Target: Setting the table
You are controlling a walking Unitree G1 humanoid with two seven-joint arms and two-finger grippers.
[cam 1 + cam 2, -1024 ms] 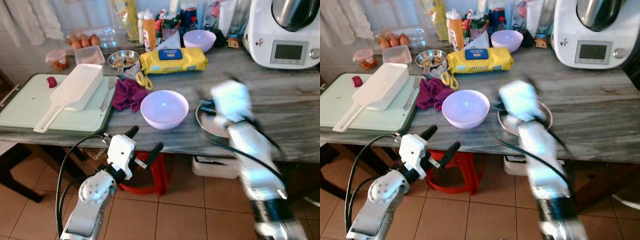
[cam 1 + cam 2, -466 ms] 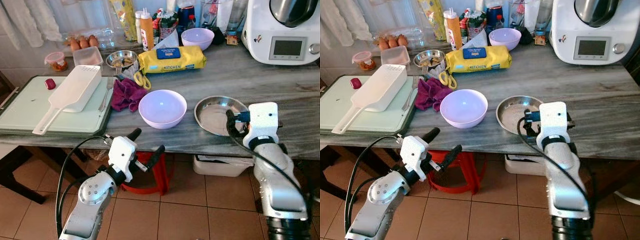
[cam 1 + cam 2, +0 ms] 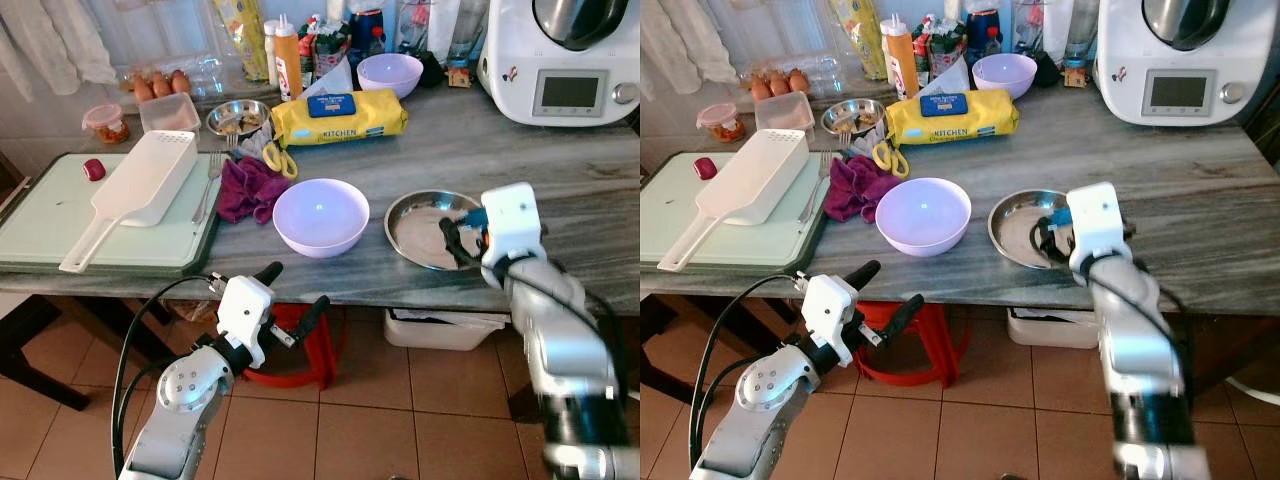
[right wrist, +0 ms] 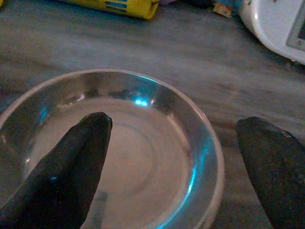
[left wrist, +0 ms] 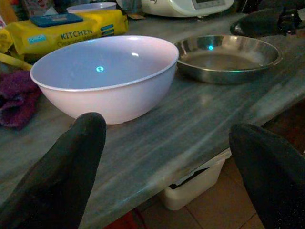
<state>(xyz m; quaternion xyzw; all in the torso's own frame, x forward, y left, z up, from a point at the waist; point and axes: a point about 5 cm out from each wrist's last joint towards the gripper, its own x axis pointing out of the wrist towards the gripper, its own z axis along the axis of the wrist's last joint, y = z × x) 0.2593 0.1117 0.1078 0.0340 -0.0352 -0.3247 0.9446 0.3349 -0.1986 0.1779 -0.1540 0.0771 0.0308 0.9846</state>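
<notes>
Right claw (image 3: 1052, 236) spread wide over shallow round steel dish (image 3: 432, 228) on grey marbled counter (image 3: 560, 170), evidently lining up a rim grasp; left claw (image 3: 292, 292) released, in front of counter edge.

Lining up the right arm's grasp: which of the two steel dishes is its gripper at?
The wide shallow steel plate by the table's front edge, beside the lilac bowl. Right gripper hovers over it, open.

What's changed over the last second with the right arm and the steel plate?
The right claw has swung from a blurred pass above the table to the steel plate, now open over its right rim, holding nothing. The plate, lilac bowl and left claw, open in front of the table edge, stayed put.
</notes>
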